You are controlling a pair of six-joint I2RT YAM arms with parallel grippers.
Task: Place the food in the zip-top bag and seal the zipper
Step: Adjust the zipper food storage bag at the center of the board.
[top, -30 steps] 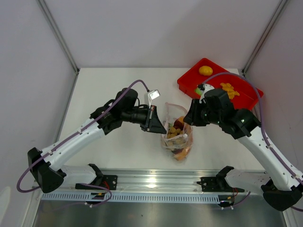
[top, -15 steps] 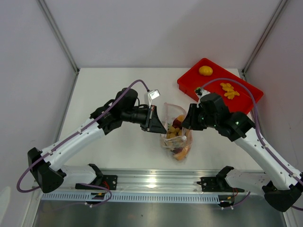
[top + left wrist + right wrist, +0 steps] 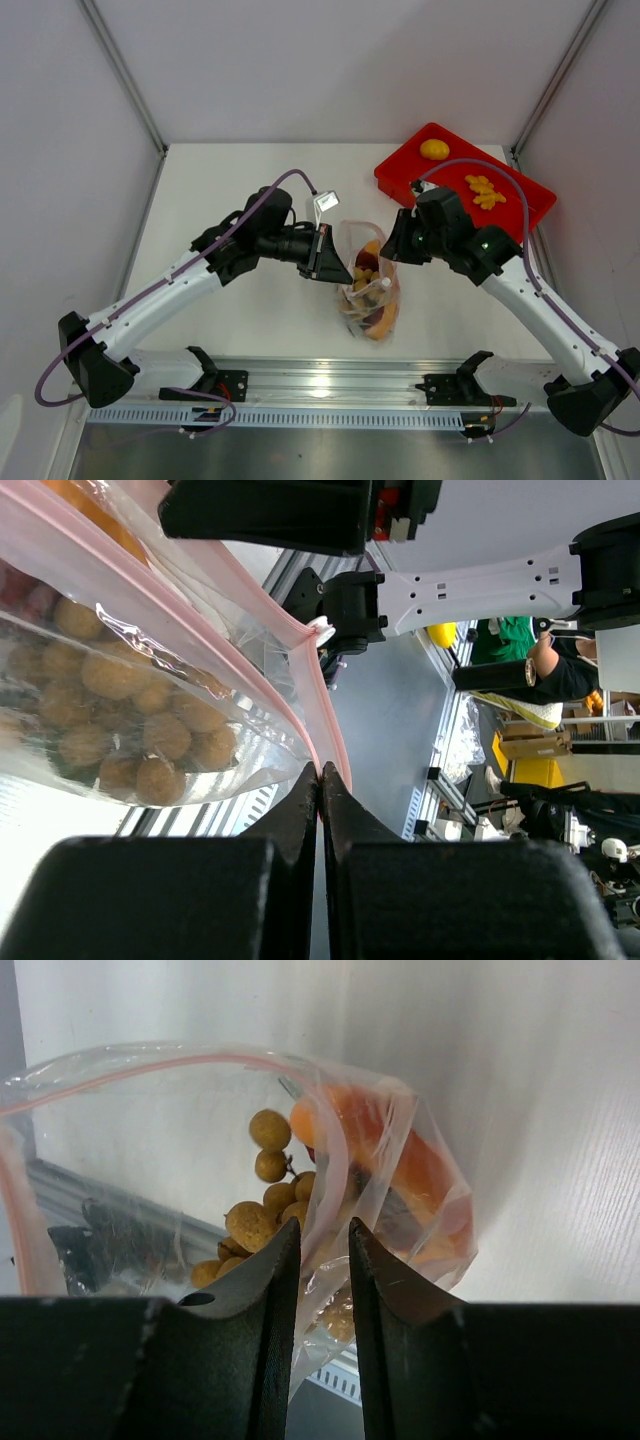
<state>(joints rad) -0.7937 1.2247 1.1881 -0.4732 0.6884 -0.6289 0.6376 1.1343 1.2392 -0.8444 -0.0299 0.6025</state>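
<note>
Right arm shift: since a second ago your right gripper (image 3: 391,250) has moved slightly down and sideways at the bag's mouth. The left arm holds as it was.
Zip-top bag (image 3: 372,305): it stands on the table (image 3: 240,180) just ahead of the bases and between both grippers, mouth up, with food (image 3: 366,285) already inside.
Left gripper (image 3: 320,770): the fingers are fully closed on the zipper (image 3: 310,695) at the mouth's left corner.
Right gripper: the fingers are nearly together with bag film in the slit. Whether they truly pinch it is unclear.
Red tray (image 3: 455,163): it sits at the far right corner, well apart from the bag. It carries the yellow-orange round fruit (image 3: 434,149) and the orange pieces.
Step in hand: this looks like taking the right rim so the mouth is held at both sides.
How to do it well: bite on the pink strip, not the thin film below it. Keep your left pinch firm, and draw the rims apart gently so the bag stays upright. Don't seal yet, because food remains on the tray.
Wrist views only: the left wrist shows the strip caught between closed fingers, and the longan bunch (image 3: 130,715) pressed against the film. The right wrist shows how narrow that gripper's gap is.
Top view only: you see the leftover food on the tray and where the bag stands on the table.
</note>
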